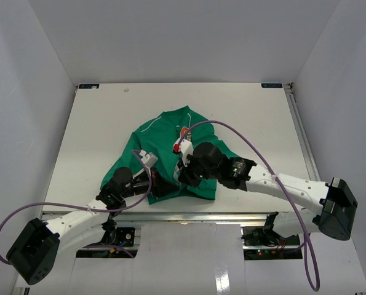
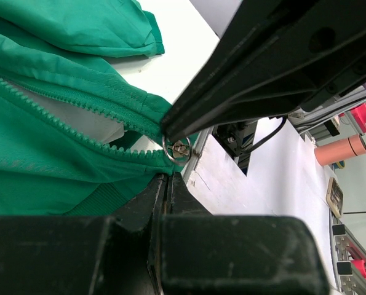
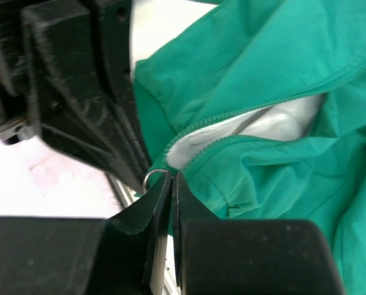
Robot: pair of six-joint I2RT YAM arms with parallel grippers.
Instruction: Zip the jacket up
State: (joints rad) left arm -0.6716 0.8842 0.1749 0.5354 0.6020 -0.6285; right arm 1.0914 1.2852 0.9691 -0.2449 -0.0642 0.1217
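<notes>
Clamping the hem (image 2: 99, 198) with left gripper (image 2: 167, 179), pinching the ring (image 2: 177, 149) with right gripper (image 3: 171, 179); best drawn slowly, straight along the jacket's (image 1: 161, 135) teeth (image 2: 66, 132), fabric taut.

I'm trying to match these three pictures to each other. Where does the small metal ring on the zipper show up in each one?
Top external: not visible; covered where both arms meet at the jacket's near hem.
Left wrist: metal ring sits just left of centre.
Right wrist: left of centre, slightly below the middle.
Shared landmark: the green jacket; its pale lining shows in both wrist views.
</notes>
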